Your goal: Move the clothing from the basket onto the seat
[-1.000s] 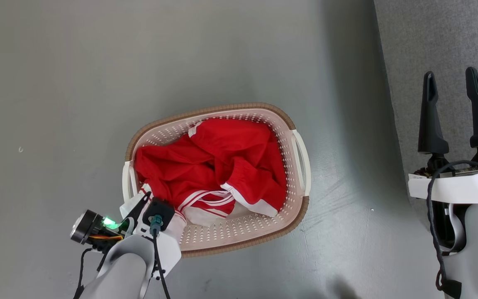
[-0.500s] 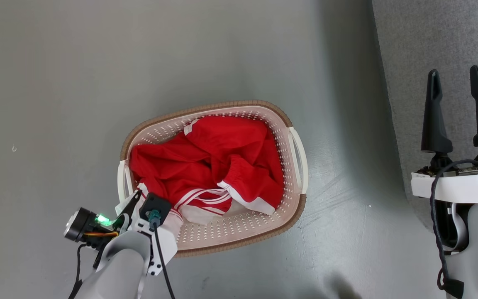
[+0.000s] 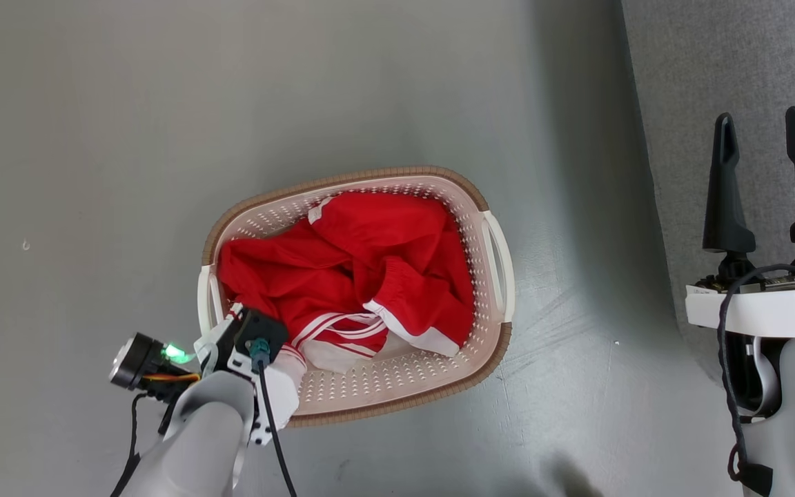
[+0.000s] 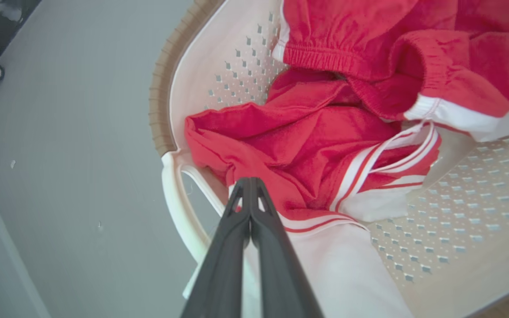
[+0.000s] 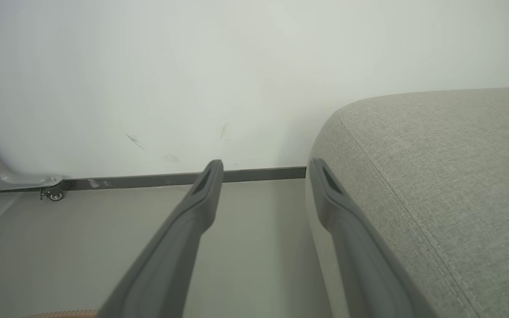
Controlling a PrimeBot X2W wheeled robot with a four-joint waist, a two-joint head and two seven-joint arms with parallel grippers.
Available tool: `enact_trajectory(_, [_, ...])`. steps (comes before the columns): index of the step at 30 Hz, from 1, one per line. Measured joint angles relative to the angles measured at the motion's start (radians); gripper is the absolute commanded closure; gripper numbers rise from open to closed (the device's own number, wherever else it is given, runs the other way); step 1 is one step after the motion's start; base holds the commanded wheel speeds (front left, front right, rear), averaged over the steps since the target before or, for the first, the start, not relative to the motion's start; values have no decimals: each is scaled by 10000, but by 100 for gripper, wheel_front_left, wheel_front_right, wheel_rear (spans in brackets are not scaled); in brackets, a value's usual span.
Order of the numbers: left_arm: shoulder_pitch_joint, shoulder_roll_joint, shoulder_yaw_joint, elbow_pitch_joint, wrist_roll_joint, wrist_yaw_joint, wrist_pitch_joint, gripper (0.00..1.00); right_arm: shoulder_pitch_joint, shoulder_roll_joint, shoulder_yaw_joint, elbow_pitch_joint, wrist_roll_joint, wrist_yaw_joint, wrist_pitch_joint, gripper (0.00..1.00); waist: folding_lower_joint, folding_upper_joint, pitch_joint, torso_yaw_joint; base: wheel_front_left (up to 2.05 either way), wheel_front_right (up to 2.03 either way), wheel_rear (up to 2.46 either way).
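The clothing [image 3: 356, 269], bright red with white cuffs and stripes, lies bunched in the cream basket [image 3: 370, 176] on the floor. My left gripper [image 3: 232, 323] reaches into the basket's near left corner beside the white handle. In the left wrist view its fingers are pressed together, and the left gripper [image 4: 249, 183] pinches the edge of the red clothing [image 4: 316, 145] just inside the basket [image 4: 166, 88]. My right gripper [image 3: 760, 121] hangs open over the edge of the grey seat [image 3: 687, 83], with nothing between its fingers. The right wrist view shows the right gripper [image 5: 263, 165] beside the seat [image 5: 449, 176].
Grey floor [image 3: 128, 138] surrounds the basket. A white wall [image 5: 237, 66] with a dark skirting stands behind the seat. A metal leg on a caster [image 5: 49, 193] rests at the wall's foot, left of the seat.
My left gripper's fingers have come together on the garment's edge at the basket's near left corner. The right arm has stayed still, and the picture has shifted slightly.
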Motion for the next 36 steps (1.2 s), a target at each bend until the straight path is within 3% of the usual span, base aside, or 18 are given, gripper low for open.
enact_trajectory(17, [-52, -180, 299, -1220, -545, 303, -474, 100, -401, -6, 165, 75, -2, 0, 0, 0, 0, 0, -383, 361, 0, 0, 0])
enact_trajectory(25, [-97, -276, 230, -3482, -771, 284, -504, 100, -389, -13, 52, 282, -29, 0, -2, 0, 0, 0, -796, 576, 0, 0, 0])
enact_trajectory(26, [-97, -290, 207, -3783, -800, 284, -512, 80, -385, -15, 33, 303, -56, 0, -2, 0, 0, 0, -858, 605, 0, 0, 0])
enact_trajectory(28, [-95, -313, 211, -4324, -945, 286, -512, 56, -366, -15, -23, 355, -119, 0, -2, 0, 0, 0, -986, 661, 0, 0, 0])
enact_trajectory(30, [-75, -320, 213, -4851, -1076, 284, -512, 15, -355, -17, -100, 399, -127, 0, -2, 0, 0, 0, -1125, 717, 0, 0, 0])
enact_trajectory(33, [73, -314, 251, -5555, -1283, 234, -514, 0, -347, -23, -159, 460, -236, 0, -2, 0, 0, 0, -1342, 799, 0, 0, 0])
enact_trajectory(36, [320, -316, 362, -6121, -1461, 226, -514, 0, -308, -25, -163, 539, -368, 0, -2, 0, 0, 0, -1573, 877, 0, 0, 0])
